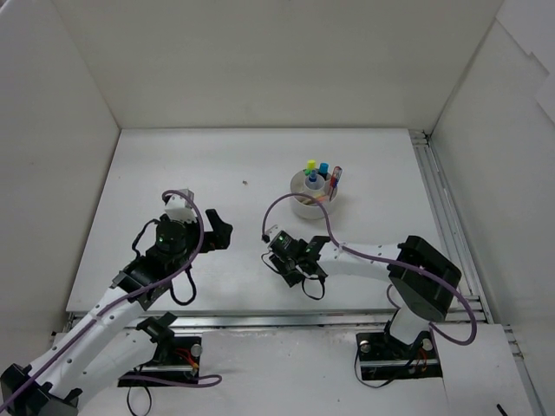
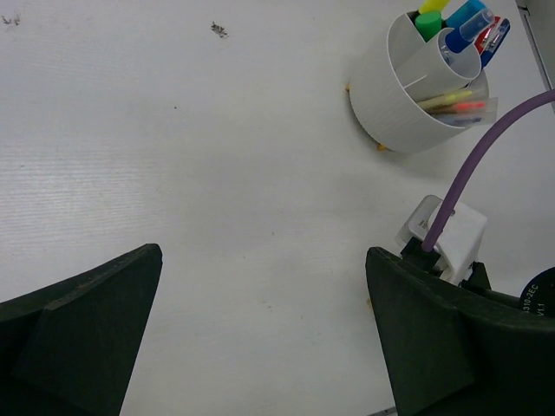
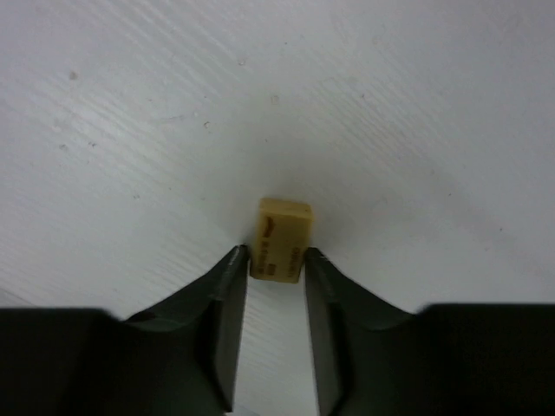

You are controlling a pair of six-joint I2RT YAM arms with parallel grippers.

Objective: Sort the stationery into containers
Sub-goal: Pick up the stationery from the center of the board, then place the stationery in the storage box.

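White table (image 1: 173,173) w/ small dark speck (image 1: 246,183), white walls (image 1: 52,130) around, metal rail (image 1: 442,217) along rt edge

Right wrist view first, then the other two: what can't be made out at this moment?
- Right wrist: the print on the beige eraser is too blurred to read. The right gripper, closing on it, covers its near end.
- Top external: the eraser is hidden under the right gripper. The white organizer is too small to show its dividers.
- Left wrist: the frame's top edge cuts off the yellow highlighter cap.
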